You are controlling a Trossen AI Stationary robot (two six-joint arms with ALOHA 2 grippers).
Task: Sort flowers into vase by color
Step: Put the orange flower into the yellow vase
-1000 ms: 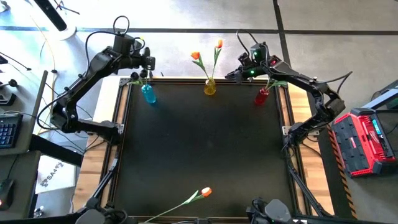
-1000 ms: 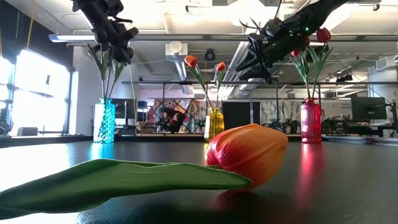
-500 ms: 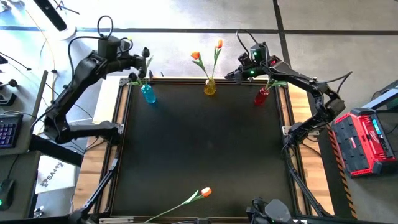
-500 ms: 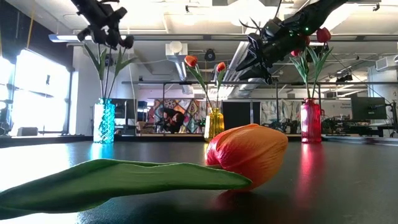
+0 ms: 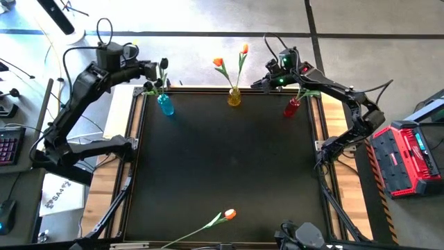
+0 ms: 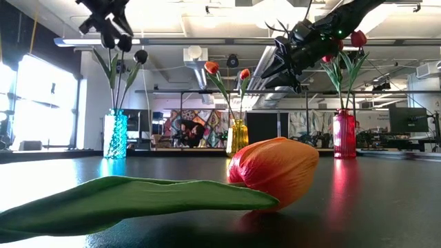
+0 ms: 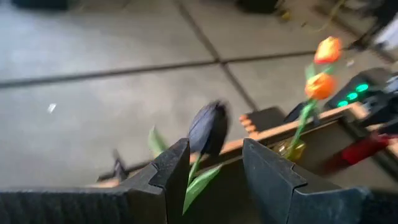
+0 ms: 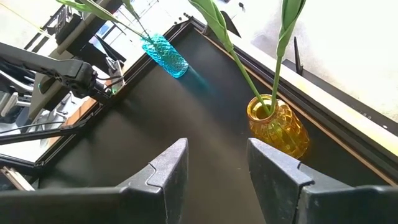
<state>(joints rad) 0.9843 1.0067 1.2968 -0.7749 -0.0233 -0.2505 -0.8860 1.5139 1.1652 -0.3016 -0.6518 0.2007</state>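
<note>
A black tulip [image 7: 208, 127] stands by its stem in the blue vase [image 5: 165, 104] at the table's far left. My left gripper [image 5: 149, 68] hangs open and empty just left of its head, which also shows in the low view [image 6: 141, 55]. Two orange tulips [image 5: 220, 62] stand in the yellow vase [image 5: 234, 97]. Red tulips [image 6: 358, 38] stand in the red vase [image 5: 292, 107]. One orange tulip [image 5: 225, 215] lies flat on the table near its front edge. My right gripper [image 5: 260, 82] is open and empty, in the air between the yellow and red vases.
The three vases stand in a row along the table's far edge. The black tabletop [image 5: 229, 160] between them and the lying tulip is bare. A red case [image 5: 409, 156] sits off the table's right side, and a keyboard [image 5: 7, 146] off its left.
My left gripper has drawn back from above the blue vase toward the table's left edge and risen a little. The black tulip has stayed standing in the blue vase, its head now clear of the fingers.
</note>
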